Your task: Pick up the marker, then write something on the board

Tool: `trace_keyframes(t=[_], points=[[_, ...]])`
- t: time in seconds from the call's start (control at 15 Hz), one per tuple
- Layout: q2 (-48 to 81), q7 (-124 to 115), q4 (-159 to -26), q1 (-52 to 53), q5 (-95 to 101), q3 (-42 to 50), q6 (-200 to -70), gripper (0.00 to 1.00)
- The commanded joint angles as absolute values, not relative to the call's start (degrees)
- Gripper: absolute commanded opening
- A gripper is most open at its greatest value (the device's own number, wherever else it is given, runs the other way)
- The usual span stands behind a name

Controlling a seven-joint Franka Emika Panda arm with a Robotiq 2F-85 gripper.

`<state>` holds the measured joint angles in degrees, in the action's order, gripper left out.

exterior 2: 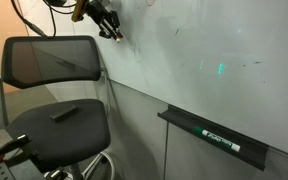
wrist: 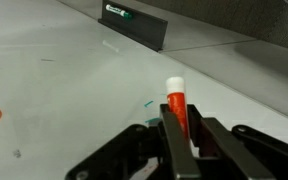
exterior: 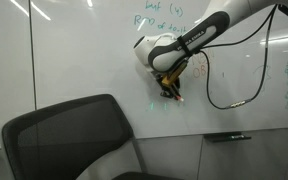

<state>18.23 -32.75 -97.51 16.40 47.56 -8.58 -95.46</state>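
- I had the chair (exterior: 69, 135) at the left, in front of the board (exterior: 74, 50).
- My gripper (exterior: 171, 88) was at mid-board, its 2 fingers clamped on the orange marker (wrist: 175, 105).
- The marker's white tip pointed at the board; I couldn't tell whether it touched.
- A tray (exterior: 227, 136) sat lower right, under the board.

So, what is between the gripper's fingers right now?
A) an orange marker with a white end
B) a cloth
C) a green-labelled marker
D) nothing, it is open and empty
A: in the wrist view the gripper is shut on the orange marker, white end toward the board; the green-labelled marker lies in the tray.
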Motion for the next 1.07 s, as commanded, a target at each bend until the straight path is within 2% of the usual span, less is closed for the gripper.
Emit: trace_keyframes(t=[0.0,0.67,1.0], points=[[17.8,-31.2,-96.8,14.5,46.9,-6.9,-94.9,0.05],[12.3,-37.5,-102.2,13.8,51.1,-6.0,-87.6,0.05],[10.7,-37.2,-107.2,13.1,47.3,-7.2,-90.2,0.05]])
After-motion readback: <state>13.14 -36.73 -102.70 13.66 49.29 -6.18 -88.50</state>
